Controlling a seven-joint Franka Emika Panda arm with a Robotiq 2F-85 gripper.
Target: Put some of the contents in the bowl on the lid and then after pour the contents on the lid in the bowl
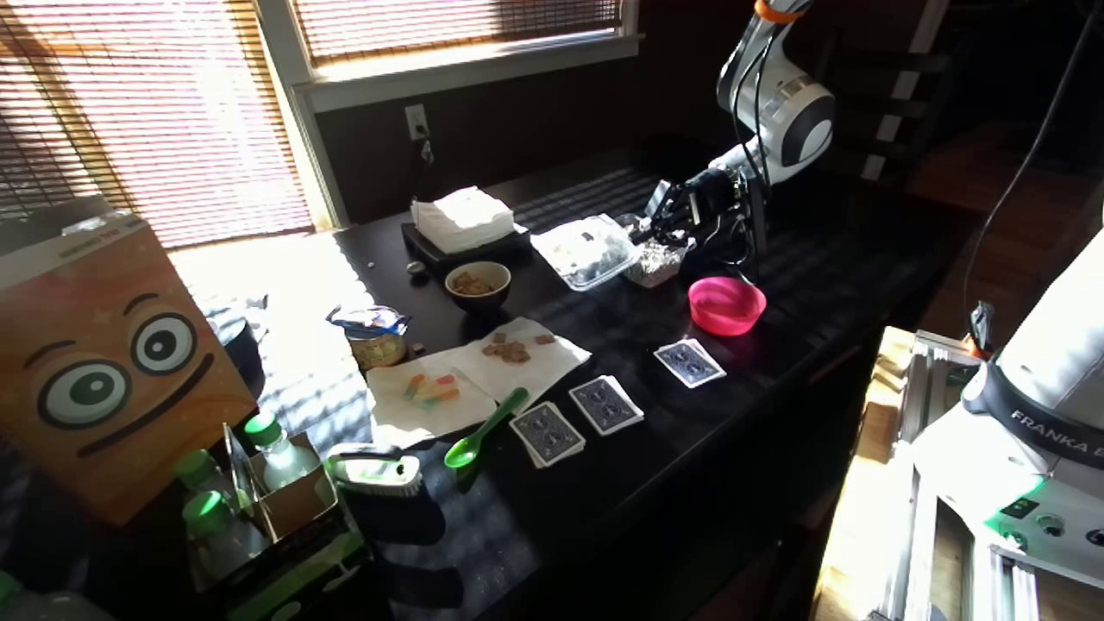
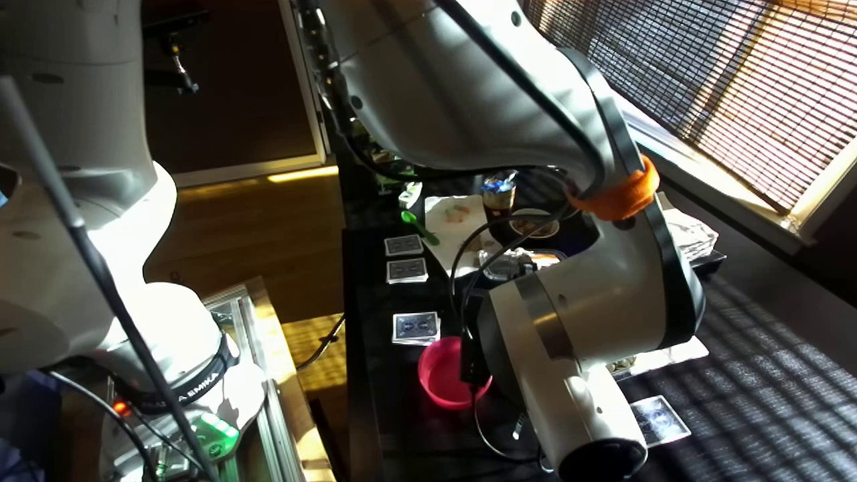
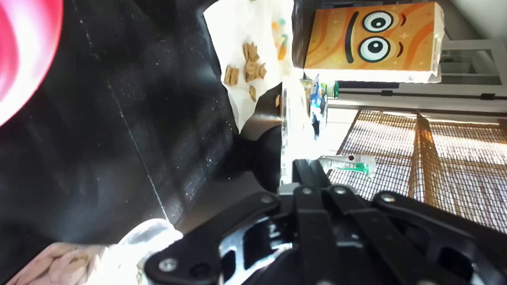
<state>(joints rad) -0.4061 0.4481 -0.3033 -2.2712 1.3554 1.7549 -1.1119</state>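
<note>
The clear square lid (image 1: 586, 252) hangs in the air, tilted, with my gripper (image 1: 640, 233) shut on its near corner. In the wrist view the fingers stand together at the gripper's tips (image 3: 308, 163), and the lid (image 3: 295, 114) shows nearly edge-on, washed out by sun. Glare hides whether any contents lie on it. Under the gripper, partly covered by lid and arm, stands the bowl (image 1: 657, 269), a clear container. Its contents, tan pieces (image 3: 63, 263), show at the wrist view's lower left. The lid (image 2: 512, 263) also appears beside the arm in an exterior view.
A pink bowl (image 1: 727, 306) stands close by. Beyond the lid are a bowl of brown squares (image 1: 477, 285) and a white stack (image 1: 463, 220) on a black stand. Card piles (image 1: 606, 404), a napkin (image 1: 552, 349) with crackers and a green spoon (image 1: 485, 431) lie across the table.
</note>
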